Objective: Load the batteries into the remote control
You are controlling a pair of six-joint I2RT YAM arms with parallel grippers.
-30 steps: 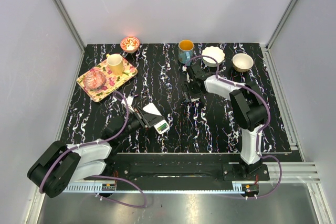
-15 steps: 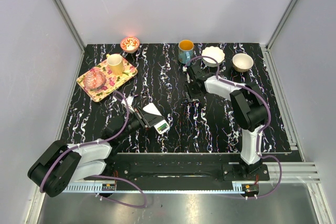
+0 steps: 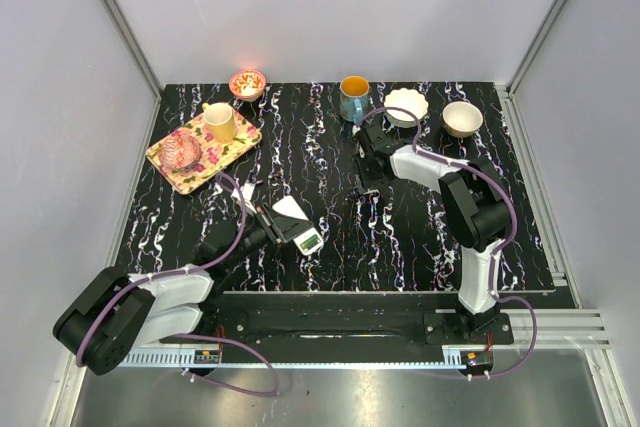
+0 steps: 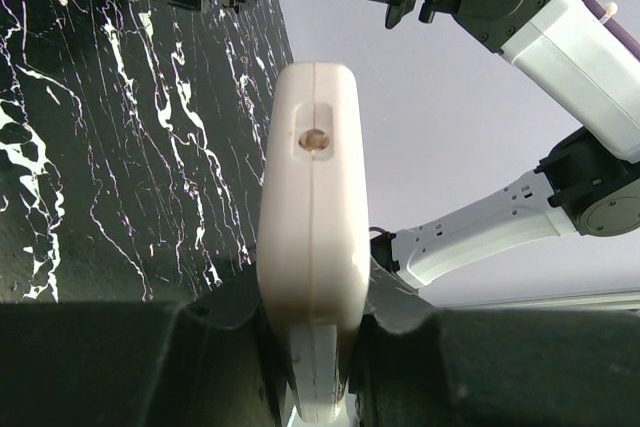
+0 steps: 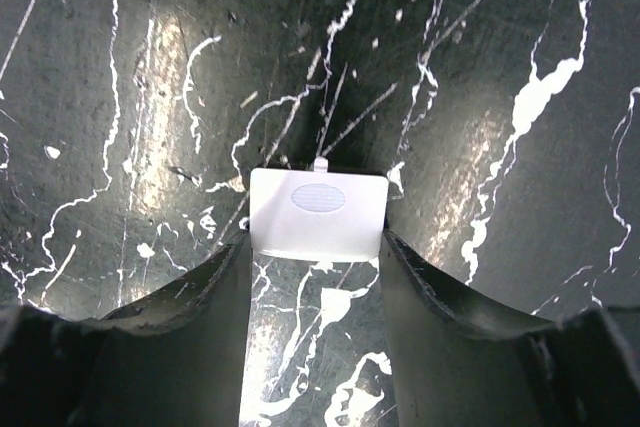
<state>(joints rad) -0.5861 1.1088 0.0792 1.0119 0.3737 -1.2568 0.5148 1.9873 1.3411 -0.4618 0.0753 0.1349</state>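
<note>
My left gripper is shut on the white remote control, held on edge above the table's front left. In the left wrist view the remote control stands narrow side up between the jaws of my left gripper. My right gripper points down at the middle of the black marbled table. In the right wrist view a small flat white cover with an oval ribbed patch lies on the table. The right gripper touches its two side edges with its fingertips. The batteries are not in view.
A floral tray at the back left carries a yellow cup and a pink glass bowl. Behind it sits a small red bowl. A blue mug, a white bowl and a beige bowl line the back right.
The right gripper has stayed nearly in place and its fingers have come closer together. The left arm and remote control have not moved.
</note>
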